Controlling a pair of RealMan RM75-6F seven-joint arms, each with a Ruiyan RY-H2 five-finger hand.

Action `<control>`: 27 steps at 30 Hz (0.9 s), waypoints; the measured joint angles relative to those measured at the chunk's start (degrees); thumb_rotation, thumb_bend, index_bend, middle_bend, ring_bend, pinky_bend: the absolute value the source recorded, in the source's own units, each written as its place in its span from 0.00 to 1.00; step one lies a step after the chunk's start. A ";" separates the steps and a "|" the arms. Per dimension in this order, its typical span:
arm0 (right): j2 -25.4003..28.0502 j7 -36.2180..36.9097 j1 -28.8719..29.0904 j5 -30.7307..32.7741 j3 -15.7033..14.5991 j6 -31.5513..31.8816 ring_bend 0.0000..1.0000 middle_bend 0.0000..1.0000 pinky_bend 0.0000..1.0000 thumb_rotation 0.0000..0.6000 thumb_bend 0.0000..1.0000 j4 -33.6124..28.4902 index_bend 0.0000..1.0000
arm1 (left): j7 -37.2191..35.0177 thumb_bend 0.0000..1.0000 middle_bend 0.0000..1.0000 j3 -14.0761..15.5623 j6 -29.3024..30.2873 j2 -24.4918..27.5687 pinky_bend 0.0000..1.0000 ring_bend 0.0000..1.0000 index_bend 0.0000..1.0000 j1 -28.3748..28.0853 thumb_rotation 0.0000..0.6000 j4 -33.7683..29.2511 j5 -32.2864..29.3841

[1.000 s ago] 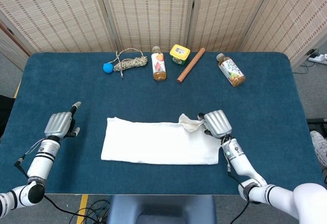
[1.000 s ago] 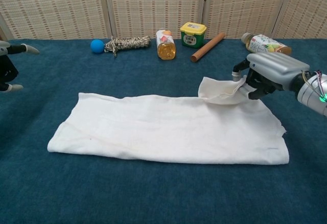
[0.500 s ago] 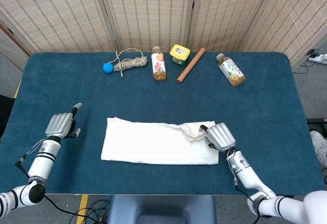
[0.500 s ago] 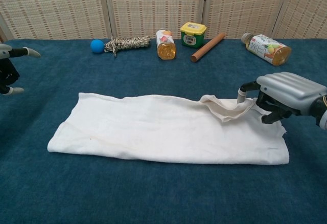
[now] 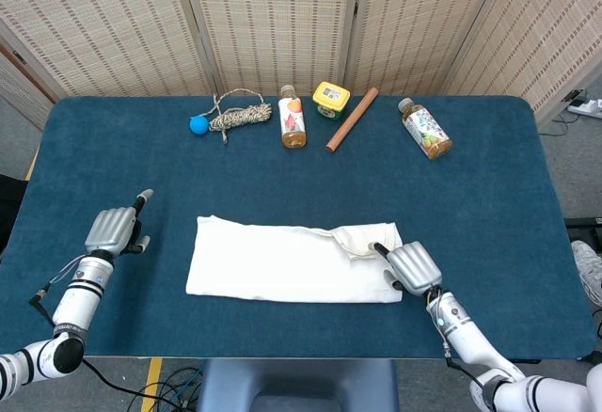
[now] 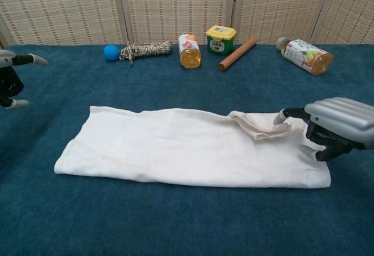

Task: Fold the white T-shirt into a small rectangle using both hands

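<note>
White T-shirt [image 5: 282, 263] lies flat at table [image 5: 489, 186] centre, folded into a long strip. Right hand [image 5: 412, 267], fingers curled, rests at its 3 o'clock end; grip indeterminate. Left hand [image 5: 113, 231] hovers empty, open. Risk: bunched corner flap [image 6: 257, 124] creases the fold.

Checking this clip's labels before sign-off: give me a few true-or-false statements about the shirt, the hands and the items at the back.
1. The shirt lies as a long folded strip. True.
2. The left hand rests on the shirt. False: it is off to the side, clear of the cloth.
3. The right hand is at the shirt's right end. True.
4. The ball is red. False: blue.
5. The rolling pin lies on the shirt. False: it lies at the table's back.
</note>
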 measured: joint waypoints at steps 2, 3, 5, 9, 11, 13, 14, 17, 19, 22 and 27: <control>0.36 -0.31 -0.66 0.00 -0.34 0.06 1.00 0.95 1.00 1.00 0.45 -0.49 0.20 | 0.07 0.39 0.85 0.03 -0.05 -0.07 0.93 0.82 0.00 -0.06 1.00 -0.04 -0.03; 0.38 -0.33 -0.82 0.15 -0.39 -0.04 1.00 0.95 1.00 1.00 0.45 -0.50 0.20 | 0.10 0.39 0.85 0.04 -0.10 -0.11 0.93 0.82 0.00 -0.10 1.00 -0.02 -0.05; 0.34 -0.35 -1.10 0.76 -0.42 -0.67 1.00 0.95 1.00 1.00 0.45 -0.31 0.20 | 0.17 0.39 0.85 0.04 -0.25 -0.19 0.93 0.82 0.00 -0.20 1.00 0.04 -0.17; 0.07 -0.24 -1.57 1.50 -0.39 -1.79 1.00 0.95 1.00 1.00 0.45 0.37 0.20 | 0.20 0.39 0.85 -0.02 -0.25 -0.22 0.93 0.82 0.00 -0.29 1.00 0.10 -0.29; -0.06 -0.09 -1.71 1.80 -0.34 -2.29 1.00 0.95 1.00 1.00 0.45 0.63 0.20 | 0.20 0.39 0.85 -0.04 -0.25 -0.19 0.93 0.82 0.00 -0.32 1.00 0.13 -0.35; -0.20 0.12 -1.88 2.18 -0.28 -2.91 1.00 0.95 1.00 1.00 0.45 0.89 0.20 | 0.15 0.39 0.85 -0.02 -0.25 -0.17 0.93 0.82 0.00 -0.31 1.00 0.14 -0.38; -0.24 0.25 -1.97 2.28 -0.26 -3.09 1.00 0.95 1.00 1.00 0.45 0.95 0.20 | 0.14 0.39 0.85 -0.01 -0.25 -0.16 0.93 0.82 0.00 -0.30 1.00 0.14 -0.39; -0.09 0.75 -2.18 1.68 -0.16 -2.61 1.00 0.95 1.00 1.00 0.45 0.61 0.20 | 0.08 0.39 0.85 0.00 -0.27 -0.06 0.93 0.82 0.00 -0.28 1.00 0.19 -0.41; 0.29 1.24 -2.39 1.00 0.03 -1.60 1.00 0.95 1.00 1.00 0.45 -0.04 0.20 | -0.05 0.39 0.85 -0.07 -0.19 0.05 0.93 0.82 0.00 -0.25 1.00 0.20 -0.35; 1.42 2.12 -2.76 0.04 0.60 0.29 1.00 0.95 1.00 1.00 0.45 -1.64 0.20 | -0.23 0.39 0.85 -0.16 0.12 0.26 0.93 0.82 0.00 -0.17 1.00 0.21 0.08; 4.31 3.43 -3.41 -1.40 2.49 4.59 1.00 0.95 1.00 1.00 0.45 -4.87 0.20 | -0.79 0.39 0.85 -0.11 0.71 0.83 0.93 0.82 0.00 0.12 1.00 0.05 1.84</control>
